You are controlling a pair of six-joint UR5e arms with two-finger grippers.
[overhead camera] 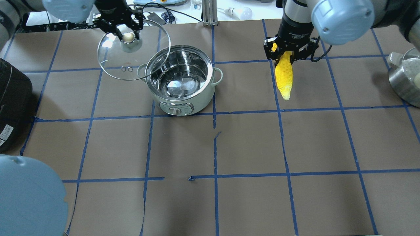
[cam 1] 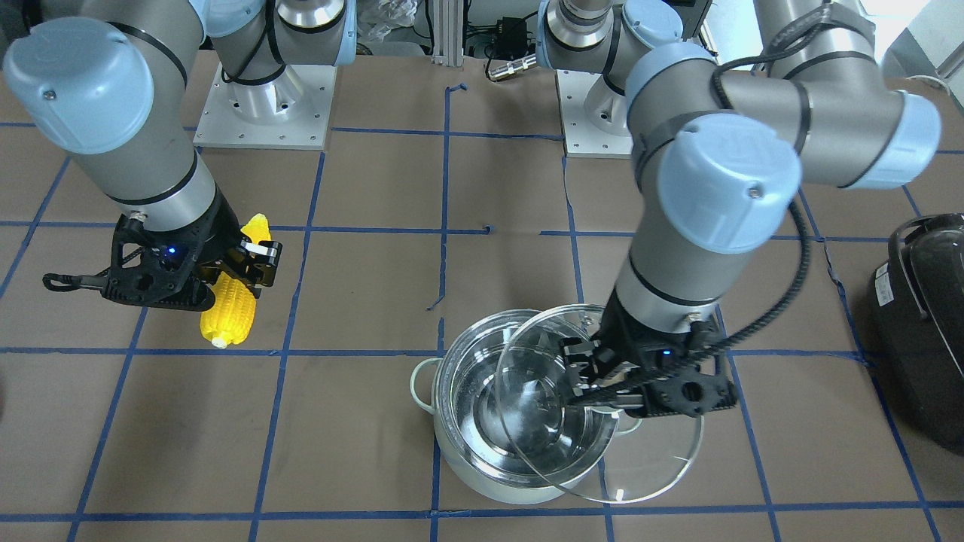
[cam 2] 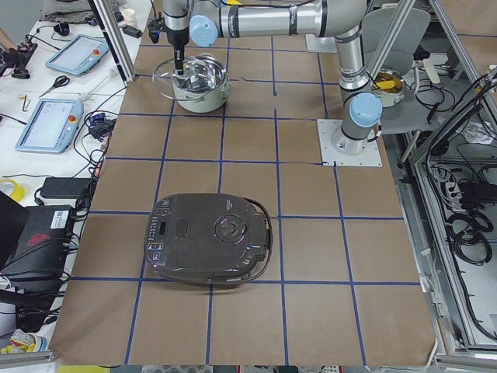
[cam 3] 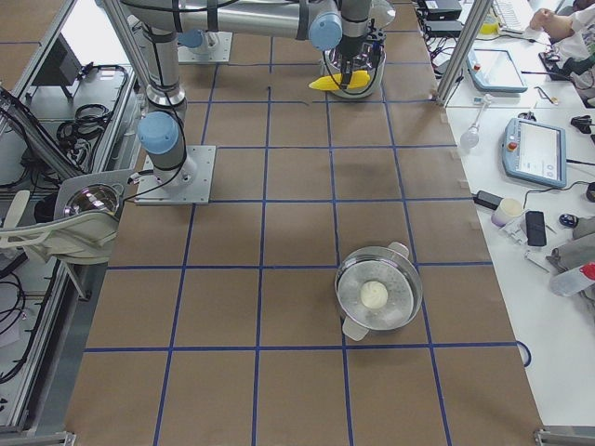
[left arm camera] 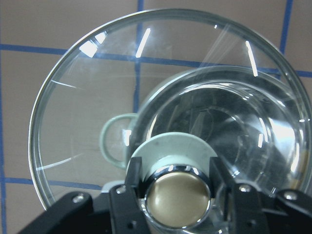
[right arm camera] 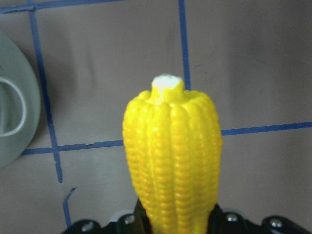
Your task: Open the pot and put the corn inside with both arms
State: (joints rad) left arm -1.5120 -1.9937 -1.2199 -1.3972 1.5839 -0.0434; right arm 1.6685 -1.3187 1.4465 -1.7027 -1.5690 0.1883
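We see left gripper clenched on metal knob of glass lid; lid lifted off, partly overlapping rim of open pot; knob hidden behind gripper in front-facing view. Right gripper grasps corn around its middle, well apart from pot; cob hides its fingers in wrist view. Black appliance and second covered pot stand far off; in side views both claws too small for us to judge.
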